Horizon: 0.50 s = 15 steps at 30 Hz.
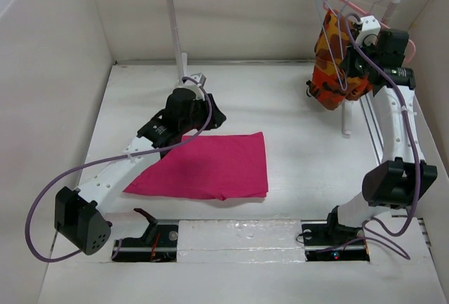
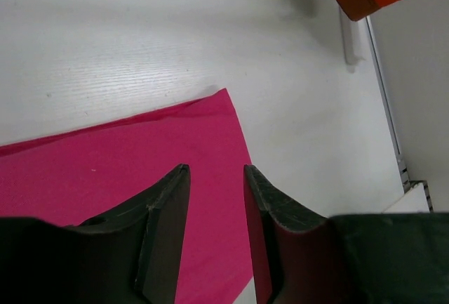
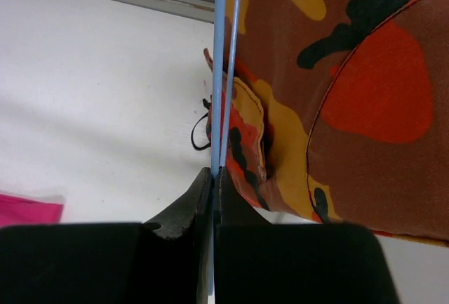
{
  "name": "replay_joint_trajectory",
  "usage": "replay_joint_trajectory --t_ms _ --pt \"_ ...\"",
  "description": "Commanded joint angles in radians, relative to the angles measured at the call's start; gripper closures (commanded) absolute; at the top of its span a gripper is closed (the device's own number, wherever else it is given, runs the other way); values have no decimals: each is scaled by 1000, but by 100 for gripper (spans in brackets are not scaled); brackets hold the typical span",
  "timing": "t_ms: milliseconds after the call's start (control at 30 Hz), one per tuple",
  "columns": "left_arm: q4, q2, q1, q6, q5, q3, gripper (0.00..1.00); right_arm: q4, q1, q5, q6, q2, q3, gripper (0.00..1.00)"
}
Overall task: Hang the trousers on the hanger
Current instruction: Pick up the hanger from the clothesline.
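Hovering left jaws half-open over the trousers [image 1: 210,167] far edge, right jaws clamping the hanger [image 3: 219,72] wire; looking soft and floppy, probably wanting an edge pinch.

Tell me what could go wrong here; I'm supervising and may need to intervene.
The right pincer is shut on the thin pale blue wire hanger beside the orange-red-yellow patterned garment; pulling away might snag that cloth. The left pincer stands open over an edge of the magenta-pink cloth trousers; it might pinch only one layer.
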Motion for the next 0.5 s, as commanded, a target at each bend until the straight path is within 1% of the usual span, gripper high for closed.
replay_joint_trajectory --t_ms 0,33,133,267,333,467 --pt "30 -49 0 -11 10 18 67 103 5 13 -6 -85 -13 100" --pt "27 -39 0 -11 14 33 65 138 5 4 -3 -113 -19 100" --pt "27 -25 0 -9 22 56 65 129 5 -6 4 -112 -9 100" --pt "26 -14 0 -11 29 64 65 125 -32 -104 7 -81 -21 100" --pt "24 -12 0 -11 31 65 65 141 -32 -103 10 -79 -42 100" --pt "18 -6 0 -11 33 67 65 125 -32 -132 14 -56 -29 100"
